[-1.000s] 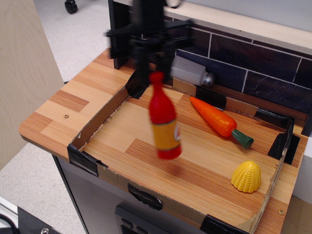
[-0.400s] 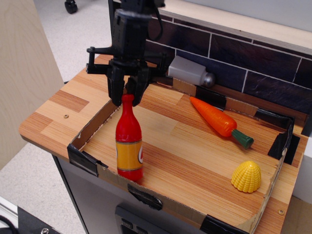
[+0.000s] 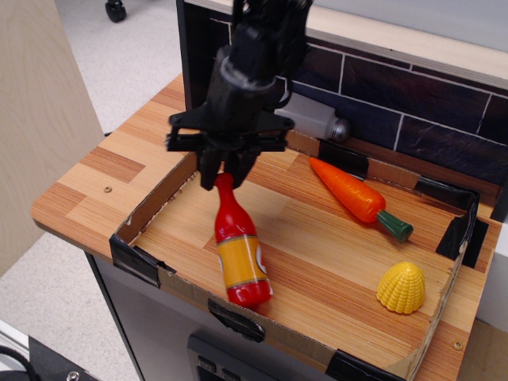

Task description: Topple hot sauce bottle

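The pincer (image 3: 226,176) is reaching down from above, its two dark fingers (image 3: 208,171) standing narrowly apart and closing on the rounded cap of the hot sauce bottle (image 3: 238,252). The cap is sitting right between the fingertips, so the pincer is gripping the bottle by its very top.

The bottle is hanging directly below the pincer and leaning, its base swinging toward the near wall of the tray (image 3: 262,321) while its neck is staying up in the fingers. The base is resting on, or just above, the wooden floor of the tray; which of the two cannot be told. The orange-yellow label is facing the camera.

Counting the things: one red bottle is under the pincer; one orange carrot (image 3: 355,196) with a green stem is lying to the pincer's right, well apart; one yellow corn piece (image 3: 401,287) is sitting farther right and nearer the front. One grey bottle (image 3: 313,117) is lying behind the pincer against the dark tiled wall.
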Motion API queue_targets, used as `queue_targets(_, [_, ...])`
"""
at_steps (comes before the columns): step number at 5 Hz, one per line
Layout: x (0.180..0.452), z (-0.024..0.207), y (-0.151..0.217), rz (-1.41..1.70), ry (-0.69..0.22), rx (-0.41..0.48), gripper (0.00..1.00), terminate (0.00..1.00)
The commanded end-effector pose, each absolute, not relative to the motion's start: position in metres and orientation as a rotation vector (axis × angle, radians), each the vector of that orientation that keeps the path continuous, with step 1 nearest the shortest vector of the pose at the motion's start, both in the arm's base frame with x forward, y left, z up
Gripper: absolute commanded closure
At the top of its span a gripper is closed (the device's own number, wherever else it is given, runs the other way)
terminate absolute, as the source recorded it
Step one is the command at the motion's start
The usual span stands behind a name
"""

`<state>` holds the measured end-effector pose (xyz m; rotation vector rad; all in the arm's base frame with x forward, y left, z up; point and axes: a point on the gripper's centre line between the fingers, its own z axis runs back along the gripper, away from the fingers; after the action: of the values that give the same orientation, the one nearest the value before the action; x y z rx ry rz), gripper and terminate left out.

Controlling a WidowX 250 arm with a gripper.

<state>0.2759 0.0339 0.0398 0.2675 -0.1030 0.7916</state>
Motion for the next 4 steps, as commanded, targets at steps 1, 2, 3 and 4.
queue_targets(1, [0.305, 0.044, 0.043, 0.714, -0.345, 0.176, 1.0, 0.0])
queue_targets(2, [0.303, 0.045, 0.044, 0.785, -0.357, 0.156, 0.0, 0.0])
queue_targets(3, [0.302, 0.052, 0.047, 0.84, -0.28, 0.07, 0.0, 0.0])
queue_targets(4, [0.301, 0.059, 0.048, 0.851, -0.284, 0.063, 0.0, 0.0])
